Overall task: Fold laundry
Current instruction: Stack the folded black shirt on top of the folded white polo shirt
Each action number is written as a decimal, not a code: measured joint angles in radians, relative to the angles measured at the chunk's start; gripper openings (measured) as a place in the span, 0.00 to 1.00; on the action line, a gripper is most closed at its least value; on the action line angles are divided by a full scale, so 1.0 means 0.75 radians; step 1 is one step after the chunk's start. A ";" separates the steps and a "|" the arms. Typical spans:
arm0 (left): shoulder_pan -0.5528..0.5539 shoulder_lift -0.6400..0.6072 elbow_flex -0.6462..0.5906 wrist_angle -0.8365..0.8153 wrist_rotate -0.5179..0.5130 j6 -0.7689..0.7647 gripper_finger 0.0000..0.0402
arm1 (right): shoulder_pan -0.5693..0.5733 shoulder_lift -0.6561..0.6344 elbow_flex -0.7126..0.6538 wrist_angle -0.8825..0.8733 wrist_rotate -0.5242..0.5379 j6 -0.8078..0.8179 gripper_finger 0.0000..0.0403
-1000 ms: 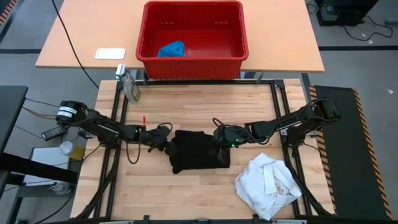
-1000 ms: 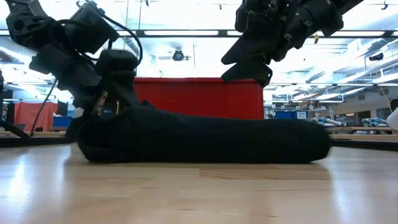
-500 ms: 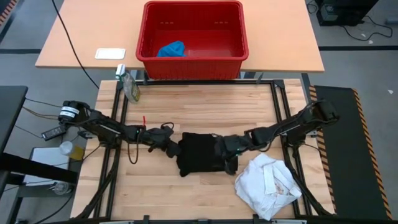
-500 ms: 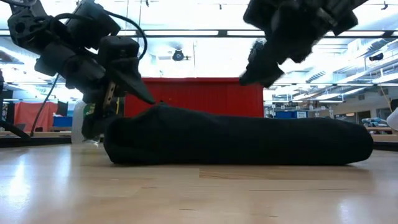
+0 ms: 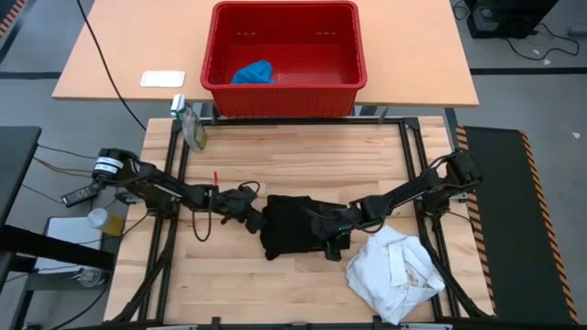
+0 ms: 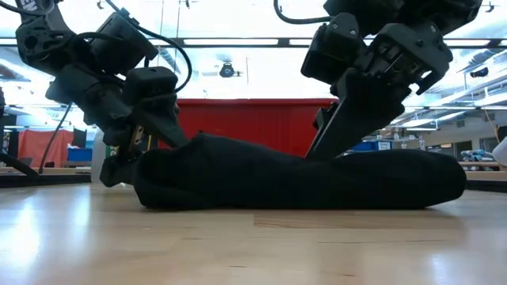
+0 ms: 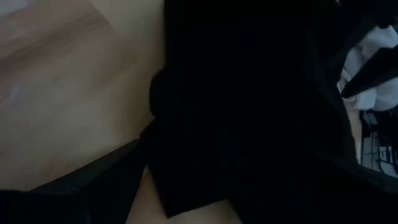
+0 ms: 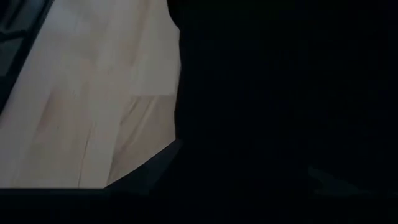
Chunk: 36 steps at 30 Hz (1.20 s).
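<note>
Black garment (image 5: 292, 226): it lies bunched in a compact fold near the middle of the table (image 5: 293, 156), between the two arms — soft, thick, limp cloth, so expect it to sag and slump the moment you lift an edge.

Left gripper (image 5: 253, 217): at the garment's left edge, low on the wood, with its fingers spread wide; I see no cloth pinched between them.

Right gripper (image 5: 328, 240): pressed down onto the right part of the black fold. From the low view one finger digs into the cloth, but whether the fingers have actually pinched a layer is hard to say — the wrist view is nearly all dark fabric.

White garment (image 5: 396, 271): crumpled near the table's front right corner, just beside the black one, apart from both grippers.

Blue garment (image 5: 253, 72): in the red basket (image 5: 284, 92), well away on the far table.

Handling: light but floppy, and layers will slide over each other. You do best to take a single corner or hem edge, not the bulk of the fold.

Risk: a deep pinch may gather several layers and drag the whole bundle.
</note>
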 joint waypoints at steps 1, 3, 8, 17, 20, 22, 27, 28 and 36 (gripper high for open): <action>0.000 0.011 0.001 0.006 -0.011 -0.007 0.97 | -0.001 0.001 0.000 0.007 0.003 -0.003 0.49; -0.002 0.014 0.001 0.004 -0.039 -0.010 0.97 | -0.001 0.002 0.000 0.001 0.002 -0.003 0.49; -0.001 0.016 0.001 0.009 -0.031 -0.005 0.97 | -0.001 0.000 0.000 0.002 -0.002 -0.006 0.49; -0.001 0.148 0.031 0.181 0.049 0.036 0.96 | -0.016 0.000 0.000 0.035 0.013 -0.017 0.49; -0.002 0.194 0.075 0.208 0.063 0.037 0.89 | -0.019 0.000 0.000 0.040 0.014 -0.017 0.49; -0.003 0.215 0.113 0.201 0.067 0.067 0.81 | -0.019 0.000 0.000 0.040 0.014 -0.017 0.49; -0.006 0.223 0.221 0.050 0.106 0.181 0.45 | -0.019 0.000 0.000 0.057 0.015 -0.017 0.49; -0.006 0.225 0.234 0.019 0.115 0.192 0.35 | -0.019 0.000 0.000 0.061 0.016 -0.017 0.49; 0.011 0.222 0.270 0.003 0.113 0.179 0.09 | -0.020 -0.016 -0.001 0.060 -0.016 -0.016 0.48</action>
